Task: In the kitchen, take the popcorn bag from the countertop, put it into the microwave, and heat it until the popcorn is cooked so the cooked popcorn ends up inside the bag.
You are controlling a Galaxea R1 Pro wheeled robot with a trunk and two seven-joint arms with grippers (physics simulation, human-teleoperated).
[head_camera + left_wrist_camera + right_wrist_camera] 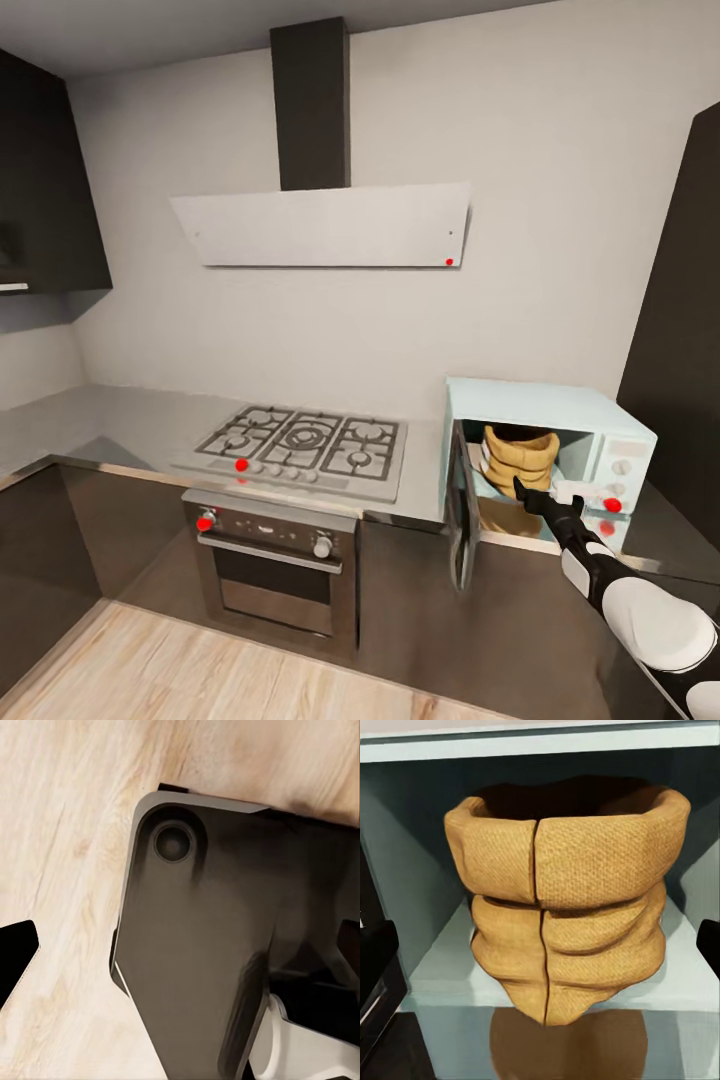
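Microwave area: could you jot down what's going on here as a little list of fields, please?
Microwave: on the countertop, door swung open
Popcorn bag: upright inside the microwave, apart from the jaws
Right gripper: at the microwave opening, pointed at the bag, jaws open
Left gripper: state can't be told; its camera faces wooden floor
Gas hob: to the left of the microwave

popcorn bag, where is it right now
The popcorn bag sits upright inside the open microwave, at the right of the head view beside the hob. The right gripper is just in front of it, not touching.
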